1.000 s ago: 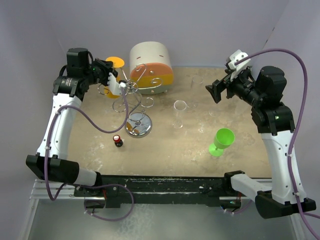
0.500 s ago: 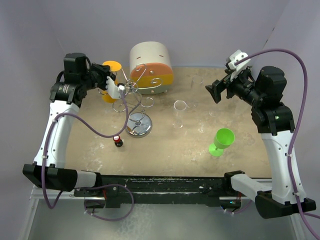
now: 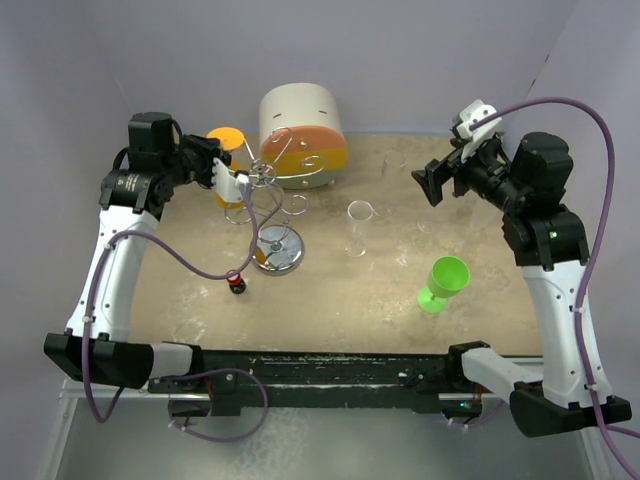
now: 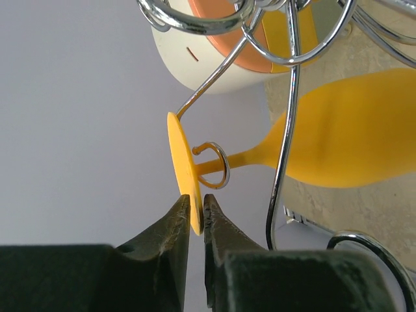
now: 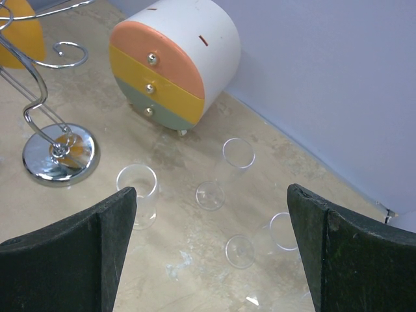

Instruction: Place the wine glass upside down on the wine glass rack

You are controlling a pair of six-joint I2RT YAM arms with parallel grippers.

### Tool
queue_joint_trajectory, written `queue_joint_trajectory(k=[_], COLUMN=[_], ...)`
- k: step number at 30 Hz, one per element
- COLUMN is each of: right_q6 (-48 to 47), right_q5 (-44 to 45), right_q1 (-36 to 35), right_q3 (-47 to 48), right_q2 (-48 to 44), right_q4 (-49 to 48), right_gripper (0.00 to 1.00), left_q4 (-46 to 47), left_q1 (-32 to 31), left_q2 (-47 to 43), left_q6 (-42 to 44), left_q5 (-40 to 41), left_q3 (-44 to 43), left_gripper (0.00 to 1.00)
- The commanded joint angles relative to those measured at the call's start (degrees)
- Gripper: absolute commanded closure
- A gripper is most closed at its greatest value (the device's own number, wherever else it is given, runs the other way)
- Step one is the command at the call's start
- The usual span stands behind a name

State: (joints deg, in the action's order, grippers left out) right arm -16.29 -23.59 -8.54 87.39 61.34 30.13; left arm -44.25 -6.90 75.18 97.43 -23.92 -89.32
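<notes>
Inside the left claw [image 4: 195, 208], grip unclear, sits the foot of the wine glass [image 4: 351, 136].

Bright, even, soft light with no clear direction, leaving only faint short shadows on the table [image 3: 340, 290]. Hard glare spots on the chrome wine glass rack [image 3: 277, 247], base and wires. Left wrist view: left fingers [image 4: 170, 237] near-black, slightly soft; yellow wine glass [image 4: 351, 140] bowl soft-edged. Right wrist view sharp; clear glasses [image 5: 138, 188] nearly wash out.
</notes>
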Motion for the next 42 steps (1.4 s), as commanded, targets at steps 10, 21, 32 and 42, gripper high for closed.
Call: queue_joint_trajectory(k=[10, 21, 32, 42], right_q6=[-0.2, -0.1, -0.3, -1.3], right_q5=[-1.0, -1.0, -0.8, 0.2], right_q1=[0.4, 0.4, 0.4, 0.4], right_q3=[-0.6, -0.5, -0.8, -1.3], right_q2=[-0.9, -0.5, -0.4, 0.3], right_q4=[-2.1, -2.0, -2.0, -0.9], right_gripper=[0.00, 0.00, 0.00, 0.00], left_q4=[-1.3, -3.1, -5.9, -7.3], left_q1=[0.0, -0.1, 0.0, 0.0], left_q2=[-2.8, -4.3, -6.1, -7.8], left_q6=[-1.9, -1.9, -0.8, -1.9], left_q5=[-2.1, -2.1, -0.8, 1.1], left_q3=[0.2, 1.2, 1.7, 0.6], left_gripper=[0.77, 0.68, 0.60, 0.53])
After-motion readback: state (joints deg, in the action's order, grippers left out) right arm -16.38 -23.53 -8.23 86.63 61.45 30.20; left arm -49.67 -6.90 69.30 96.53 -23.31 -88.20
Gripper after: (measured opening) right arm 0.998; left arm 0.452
